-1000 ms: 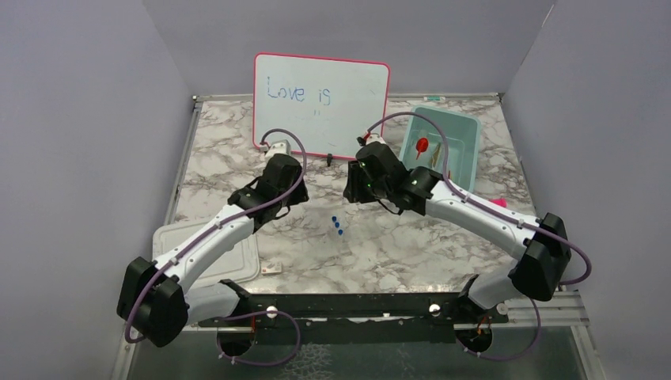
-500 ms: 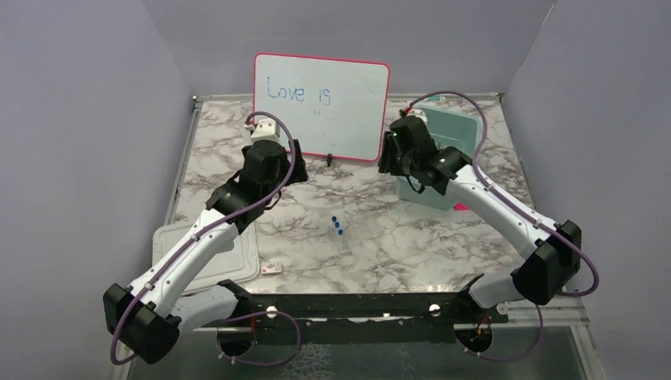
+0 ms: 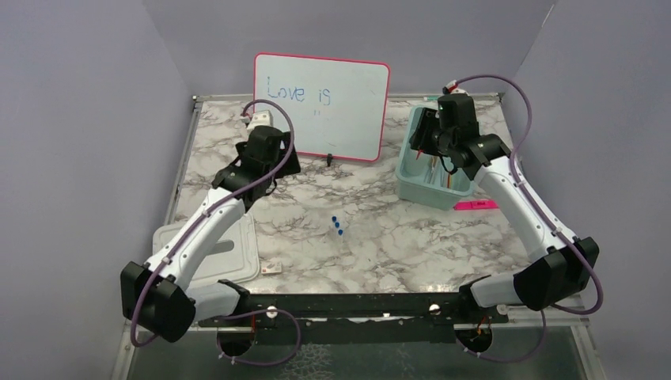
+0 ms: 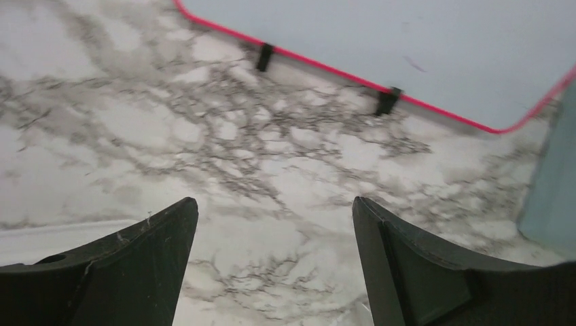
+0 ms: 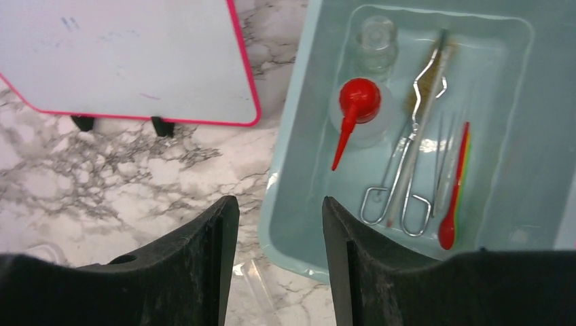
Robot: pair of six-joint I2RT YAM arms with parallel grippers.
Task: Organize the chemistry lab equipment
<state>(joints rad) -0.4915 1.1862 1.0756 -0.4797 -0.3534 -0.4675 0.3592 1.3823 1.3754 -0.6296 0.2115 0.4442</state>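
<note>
Top external view shows the left tool spread empty by the foot of the whiteboard; the blue-capped tubes stand midway on the counter, their short row running far-to-near, basewards of both tools and, I judge, slightly nearer the left; the right tool hangs parted, empty, over the teal bin holding tongs and squeeze bottle

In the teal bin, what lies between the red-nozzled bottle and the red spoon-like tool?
Metal tongs and a thinner metal tool, side by side; the right wrist view shows it.
</note>
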